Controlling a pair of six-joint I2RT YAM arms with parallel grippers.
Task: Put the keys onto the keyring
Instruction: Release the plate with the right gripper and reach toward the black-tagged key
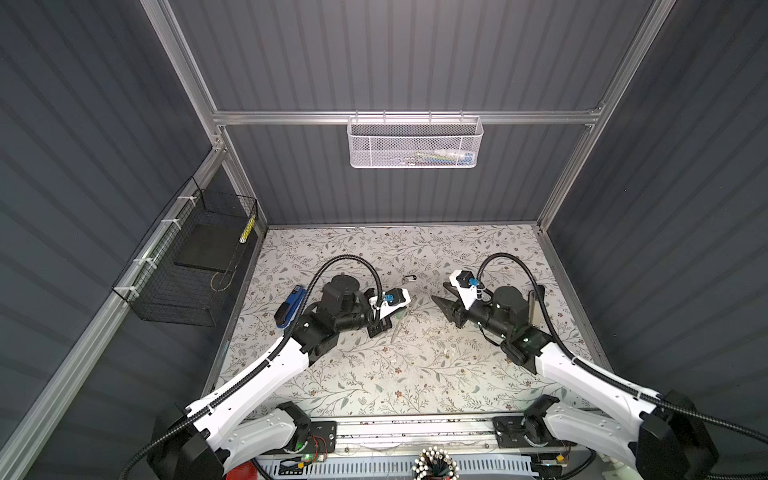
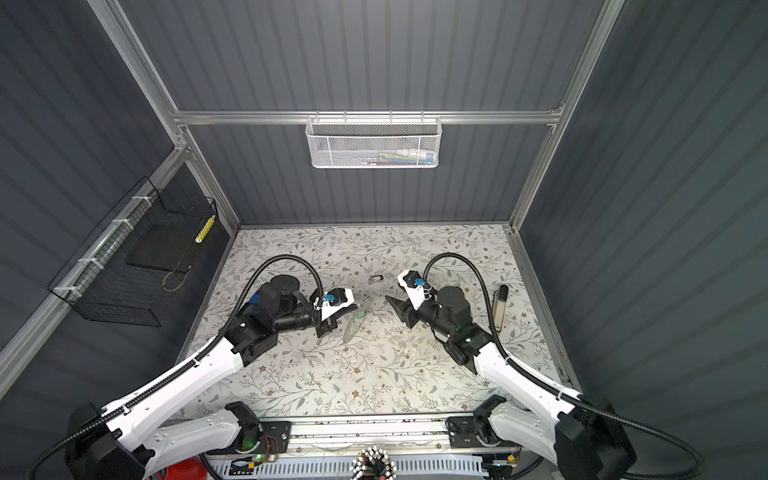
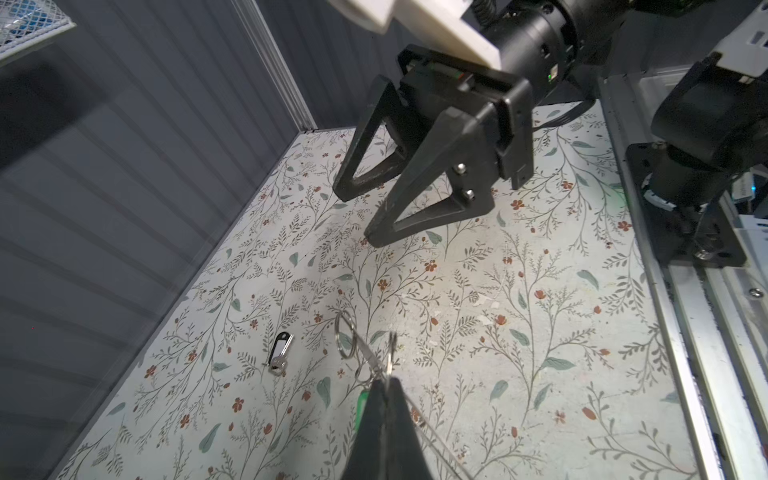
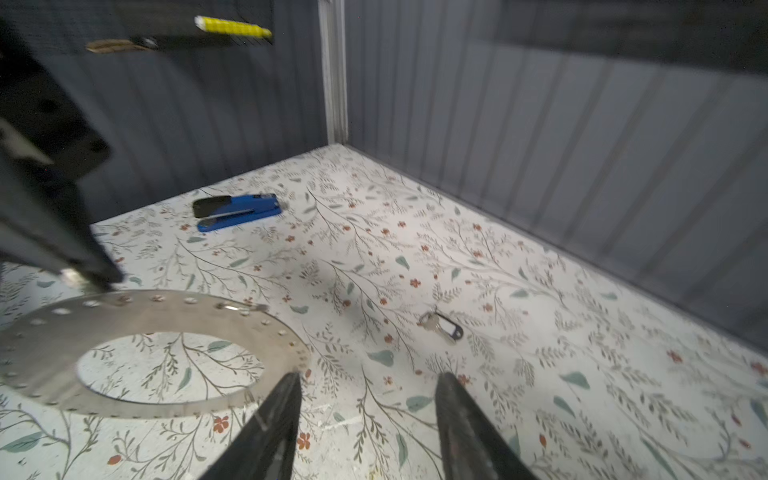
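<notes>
Black tapered fingers (image 4: 282, 415) of the right gripper (image 4: 370, 378) stand apart, gripping nothing. Just beside one fingertip is the keyring (image 4: 145, 311), a thin flat grey metal band with a wide open centre and small holes round its rim, clamped at its edge by the closed left gripper (image 3: 384, 382). A green tag (image 3: 360, 405) shows beside those closed fingers. The black-tagged silver key (image 4: 442, 326) lies flat on the floral table (image 4: 540, 291), ahead of the open jaws, apart from both grippers
</notes>
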